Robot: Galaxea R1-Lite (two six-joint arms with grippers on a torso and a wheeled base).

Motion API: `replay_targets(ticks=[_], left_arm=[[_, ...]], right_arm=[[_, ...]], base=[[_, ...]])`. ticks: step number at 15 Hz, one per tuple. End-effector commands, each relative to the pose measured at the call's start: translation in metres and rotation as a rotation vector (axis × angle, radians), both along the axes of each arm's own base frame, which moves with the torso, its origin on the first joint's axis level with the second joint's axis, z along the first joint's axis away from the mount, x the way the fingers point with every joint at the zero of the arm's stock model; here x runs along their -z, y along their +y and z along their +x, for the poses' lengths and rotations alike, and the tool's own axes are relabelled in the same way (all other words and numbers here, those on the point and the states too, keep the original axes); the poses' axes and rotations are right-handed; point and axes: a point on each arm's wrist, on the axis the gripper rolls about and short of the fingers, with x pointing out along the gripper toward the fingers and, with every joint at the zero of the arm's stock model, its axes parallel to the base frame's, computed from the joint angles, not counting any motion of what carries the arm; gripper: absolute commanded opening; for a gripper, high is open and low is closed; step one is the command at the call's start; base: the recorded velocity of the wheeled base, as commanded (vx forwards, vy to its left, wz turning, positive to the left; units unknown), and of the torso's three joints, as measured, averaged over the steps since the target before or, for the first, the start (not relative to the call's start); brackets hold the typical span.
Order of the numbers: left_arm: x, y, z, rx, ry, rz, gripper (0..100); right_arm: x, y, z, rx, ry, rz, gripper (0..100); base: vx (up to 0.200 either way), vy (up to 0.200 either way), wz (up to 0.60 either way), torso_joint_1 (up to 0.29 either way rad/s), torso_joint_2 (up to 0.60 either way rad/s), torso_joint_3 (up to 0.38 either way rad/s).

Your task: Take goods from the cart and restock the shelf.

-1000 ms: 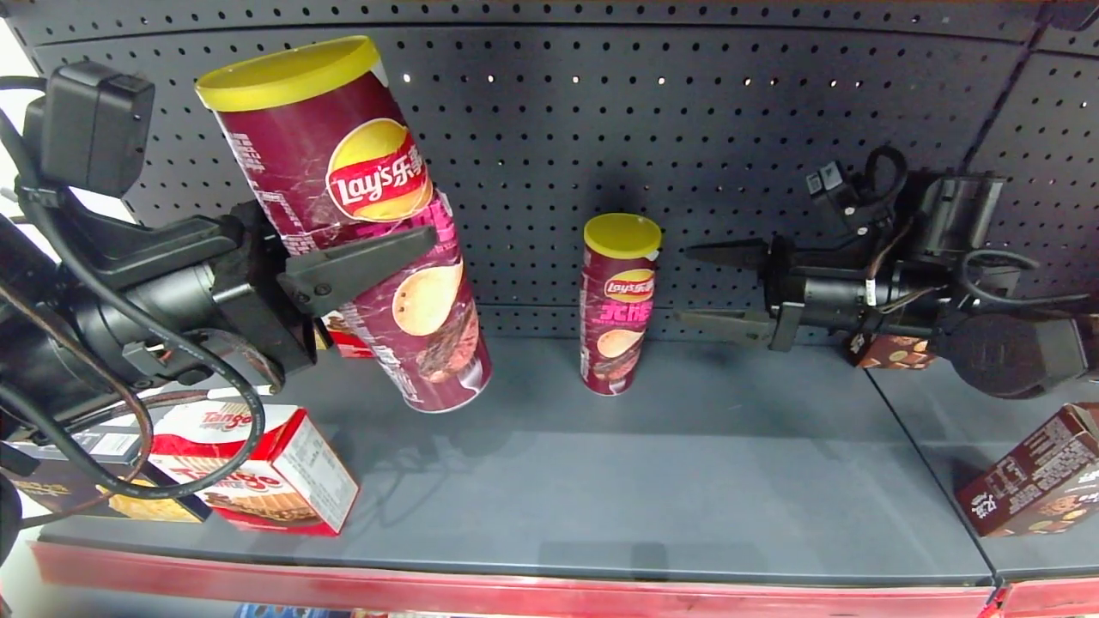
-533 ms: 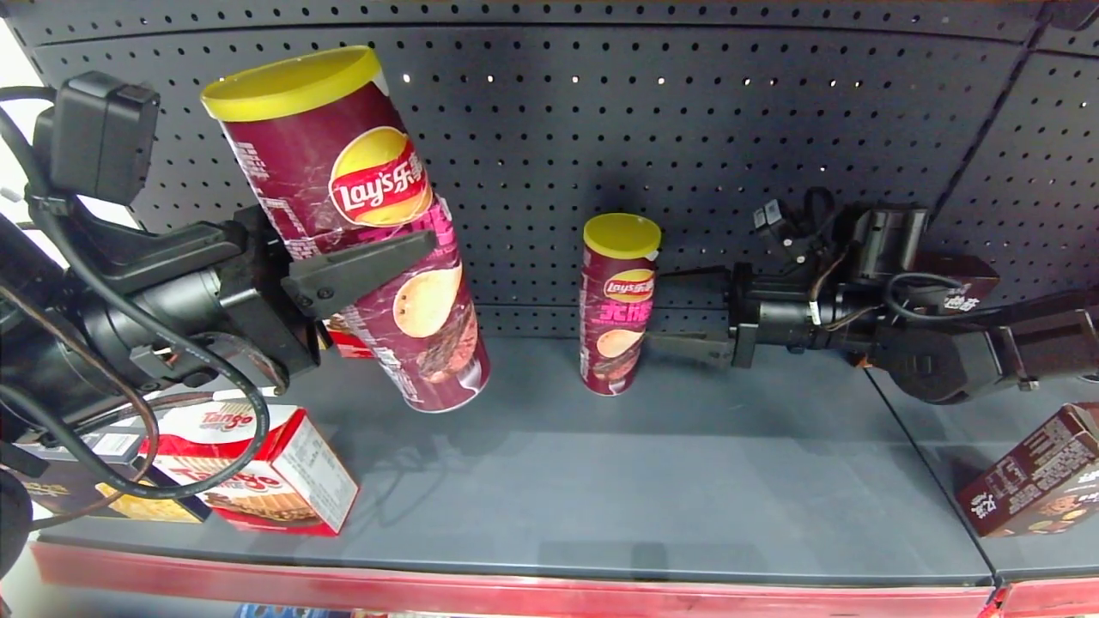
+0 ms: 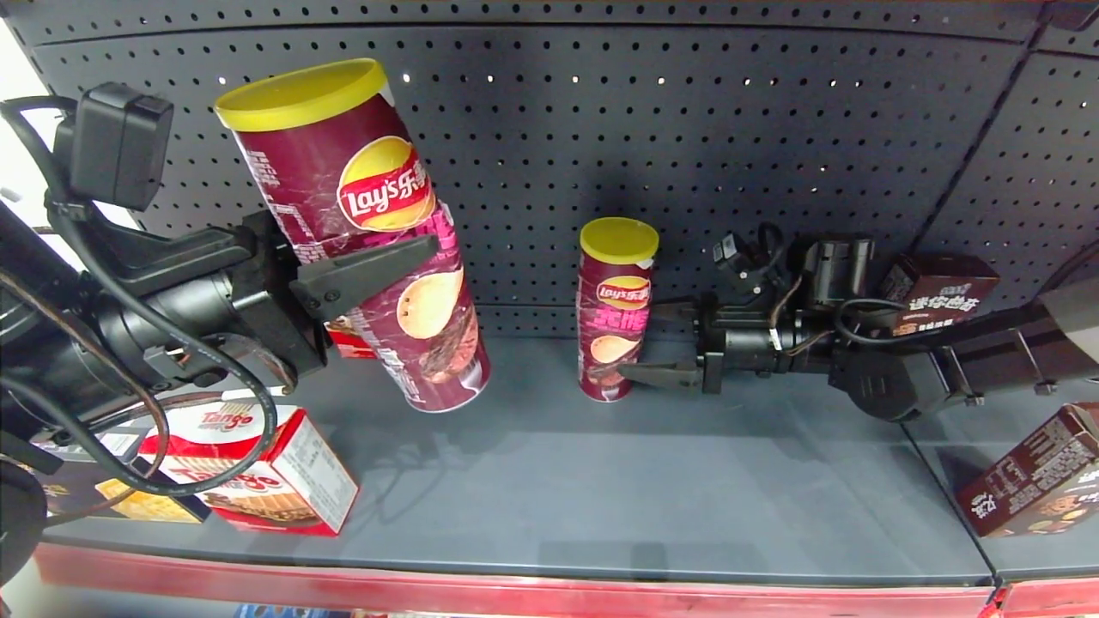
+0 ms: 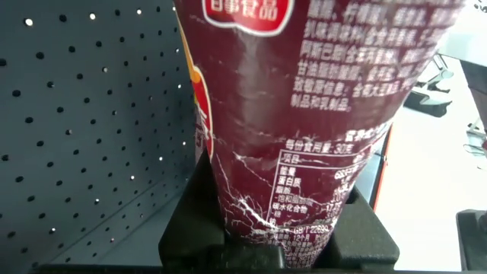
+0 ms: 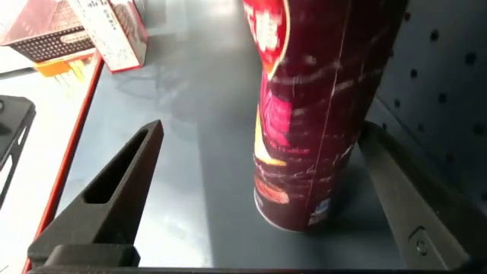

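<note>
A big maroon chips can [image 3: 369, 232] with a yellow lid hangs tilted above the left of the grey shelf [image 3: 687, 481], with my left gripper [image 3: 386, 249] shut on its middle. Up close in the left wrist view, the can [image 4: 304, 114] rises out of the jaws. An identical can [image 3: 614, 309] stands upright farther off, at the back of the shelf by the pegboard. My right gripper [image 3: 644, 336] is open, with one finger on each side of this can. In the right wrist view the can [image 5: 319, 114] stands between the fingers [image 5: 114, 205], nearer the pegboard-side one.
A red and white wafer box [image 3: 258, 472] lies at the front left, below the held can. Brown boxes sit at the right [image 3: 1030, 481] and behind the right arm [image 3: 940, 292]. The perforated back wall [image 3: 687, 129] is close behind the standing can. A red strip [image 3: 515, 592] edges the shelf front.
My right gripper has moved left and lower, from beside the standing can to straddling it. The left arm with its can has shifted slightly to the right.
</note>
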Motion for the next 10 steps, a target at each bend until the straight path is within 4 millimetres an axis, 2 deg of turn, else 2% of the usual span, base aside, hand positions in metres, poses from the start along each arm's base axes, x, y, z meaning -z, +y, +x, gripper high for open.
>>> replay_targets(ticks=[1,5,10], left_arm=[[0.001,0.002,0.001,-0.009,0.0,-0.001,0],[0.002,0.002,0.0,-0.005,0.016,-0.01,0],[0.005,0.002,0.003,-0.008,0.025,-0.008,0]], right_arm=[[0.002,0.0,0.0,0.004,0.004,-0.003,100],[0.009,0.004,0.012,0.083,-0.011,-0.006,100],[0.018,0.009,0.025,0.057,-0.01,-0.003,100]], base=[[0.0,0.0,0.0,0.0,0.0,0.0],[0.0,0.0,0.0,0.0,0.0,0.0],[0.0,0.0,0.0,0.0,0.0,0.0]])
